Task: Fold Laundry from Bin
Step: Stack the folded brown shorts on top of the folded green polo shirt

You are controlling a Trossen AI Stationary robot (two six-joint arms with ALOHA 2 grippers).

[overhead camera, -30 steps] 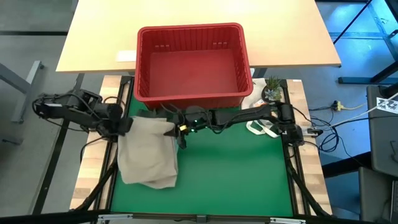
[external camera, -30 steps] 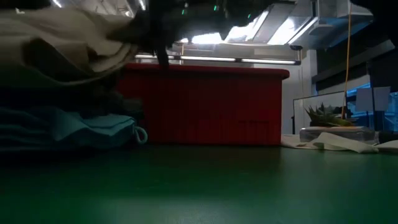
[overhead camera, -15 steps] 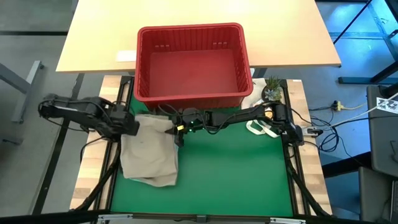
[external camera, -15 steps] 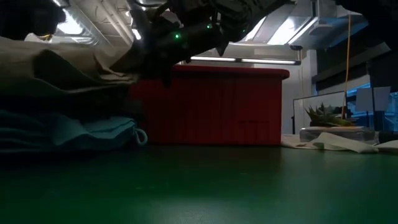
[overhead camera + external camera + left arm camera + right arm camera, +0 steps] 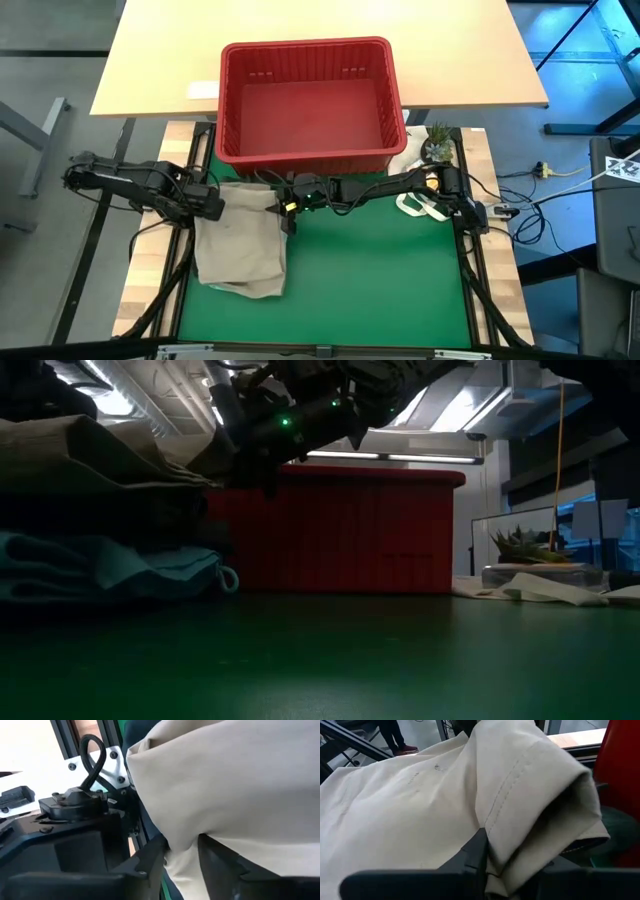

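Two corners of the beige-tan cloth garment [image 5: 240, 238], laid on the folded stack just before the empty red ribbed plastic bin [image 5: 310, 100], are being released by the left gripper [image 5: 214, 205] and right gripper [image 5: 284, 210].

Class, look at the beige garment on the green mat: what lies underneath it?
In the low view, a dark garment and a light teal one lie stacked under the beige garment. Anything deeper in the pile is hidden.

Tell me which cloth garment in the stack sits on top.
The beige-tan cloth garment, being released at its far corners by the left gripper and right gripper. The light teal garment lies at the bottom.
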